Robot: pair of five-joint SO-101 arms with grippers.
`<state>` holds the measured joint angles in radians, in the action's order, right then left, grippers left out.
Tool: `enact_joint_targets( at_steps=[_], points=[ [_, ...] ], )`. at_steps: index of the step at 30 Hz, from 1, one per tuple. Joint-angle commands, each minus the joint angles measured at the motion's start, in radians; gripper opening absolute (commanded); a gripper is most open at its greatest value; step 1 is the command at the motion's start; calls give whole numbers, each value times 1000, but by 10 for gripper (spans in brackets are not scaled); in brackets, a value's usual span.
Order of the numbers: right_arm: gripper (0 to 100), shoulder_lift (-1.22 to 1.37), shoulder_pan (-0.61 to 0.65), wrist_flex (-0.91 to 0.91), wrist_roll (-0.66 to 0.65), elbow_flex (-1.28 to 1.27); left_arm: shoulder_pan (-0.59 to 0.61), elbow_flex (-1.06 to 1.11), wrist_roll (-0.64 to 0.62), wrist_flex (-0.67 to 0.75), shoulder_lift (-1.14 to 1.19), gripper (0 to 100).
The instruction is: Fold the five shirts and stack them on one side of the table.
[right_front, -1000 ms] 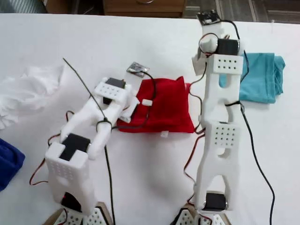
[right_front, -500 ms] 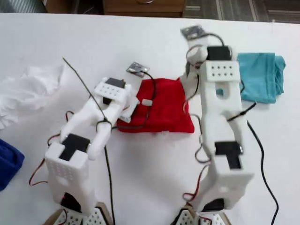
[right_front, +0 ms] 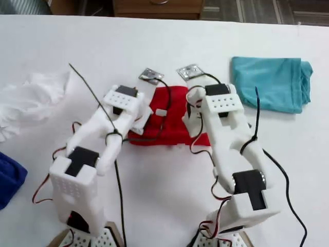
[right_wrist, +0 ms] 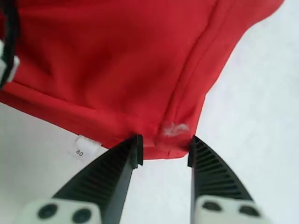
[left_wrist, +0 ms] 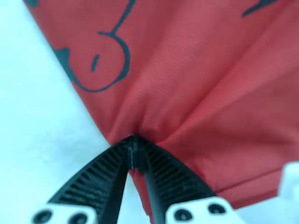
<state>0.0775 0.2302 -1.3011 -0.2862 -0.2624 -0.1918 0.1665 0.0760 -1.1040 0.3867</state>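
Swinging away from the right edge of the table (right_front: 103, 46), the right arm (right_front: 231, 134) has left the teal shirt (right_front: 272, 90), which it partly covered a second ago, and now reaches over the right part of the red shirt (right_front: 172, 116). The left arm (right_front: 97, 139) has not shifted.

The red shirt lies folded in the middle of the table, between the two wrists. From above, both wrists hide the fingers and the cloth beneath them; the wrist cameras fill that in. The left tool (left_wrist: 134, 149) has its black ribbed fingers pressed together on the shirt's edge, pinching a small pleat from which creases fan out. This close view also shows a dark line drawing (left_wrist: 100, 65) printed on the red cloth, which the high view does not reveal.

The right tool (right_wrist: 164, 151) is spread, its two fingers straddling a hemmed corner of the red shirt. Whether they touch the cloth I cannot tell. A small white tag (right_wrist: 83, 145) sticks out from the hem beside one finger.

Only the high view takes in the other garments. The teal shirt lies folded near the far right corner, well apart from the red one. A crumpled white shirt (right_front: 31, 100) sits at the left edge, and part of a blue shirt (right_front: 9, 177) shows at the same edge, nearer the arms' bases.
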Motion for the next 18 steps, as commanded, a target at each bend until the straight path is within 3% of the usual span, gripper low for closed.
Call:
enact_joint_targets(
  at_steps=[1, 12, 17, 18],
  points=[
    [166, -58, 4, 38, 6, -3, -11, 2, 6, 20, 6, 27],
    [164, 33, -16, 62, -2, -14, -11, 2, 6, 20, 6, 27],
    [7, 16, -58, 79, 5, -9, -11, 2, 6, 20, 6, 27],
    [26, 1, -68, 76, 5, -14, -11, 2, 6, 20, 6, 27]
  ],
)
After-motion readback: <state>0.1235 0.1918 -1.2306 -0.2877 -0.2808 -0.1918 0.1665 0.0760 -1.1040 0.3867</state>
